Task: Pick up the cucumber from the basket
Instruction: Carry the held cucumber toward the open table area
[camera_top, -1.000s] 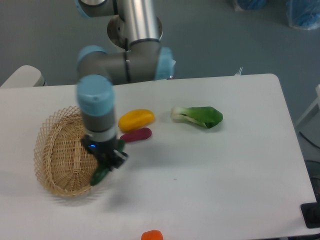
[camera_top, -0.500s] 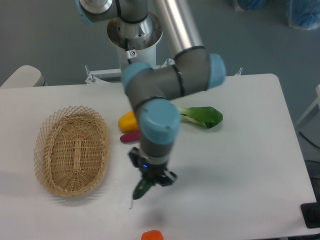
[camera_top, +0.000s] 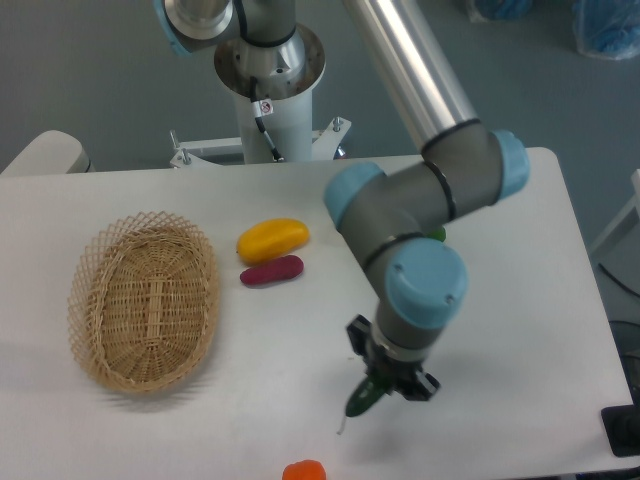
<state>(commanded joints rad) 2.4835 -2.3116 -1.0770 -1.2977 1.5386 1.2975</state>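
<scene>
The cucumber (camera_top: 362, 398) is showing dark green. The basket (camera_top: 145, 300) is showing tan woven wicker. The pepper (camera_top: 272, 238) is looking yellow, the vegetable beside it (camera_top: 271, 271) dark red, on the white table (camera_top: 500, 300).

cucumber (camera_top: 362, 399): only its lower, dark green end shows below the tool (camera_top: 385, 382); the upper part is covered by the fingers and wrist.
tool: the fingers blur into the dark housing, so how the jaws stand is hard to read.
bok choy (camera_top: 435, 235): almost wholly behind the arm's elbow, a green sliver showing.
orange object (camera_top: 304, 470): cut off by the picture's bottom edge at the worktop's (camera_top: 520, 300) near edge; its kind is unclear.
worktop: its right near corner runs out of the picture.
</scene>
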